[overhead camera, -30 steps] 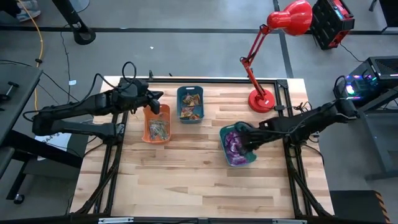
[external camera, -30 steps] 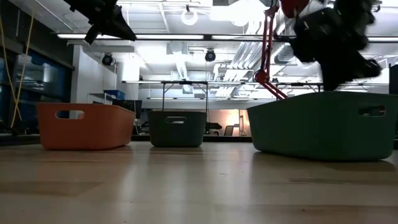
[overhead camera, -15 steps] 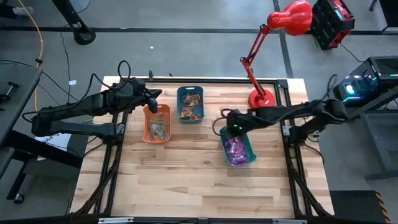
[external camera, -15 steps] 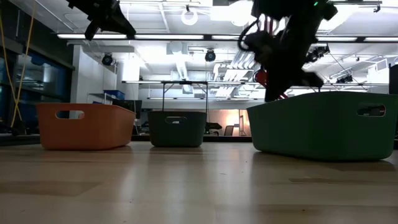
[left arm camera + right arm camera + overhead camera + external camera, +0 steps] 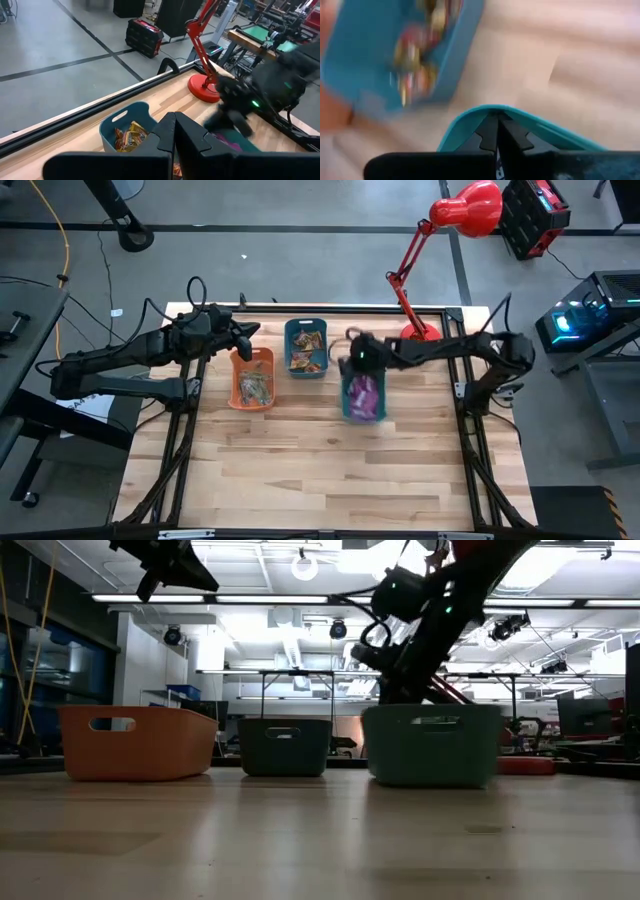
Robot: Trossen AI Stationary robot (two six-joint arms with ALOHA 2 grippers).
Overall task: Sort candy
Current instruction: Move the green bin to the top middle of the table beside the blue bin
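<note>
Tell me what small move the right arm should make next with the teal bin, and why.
Probably ease the teal bin a little farther toward the blue bin, then stop. The right tool sits shut at the teal bin's rim, and a gap of bare table separates the two bins. The left tool hangs shut over the orange bin.

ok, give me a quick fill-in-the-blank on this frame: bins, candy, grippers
1. The purple candy lies in the ____ bin.
2. The left gripper hangs over the ____ bin.
3. The right gripper is at the teal bin's rim with its fingers ____.
4. The lamp is ____.

Missing words: teal; orange; shut; red
</note>
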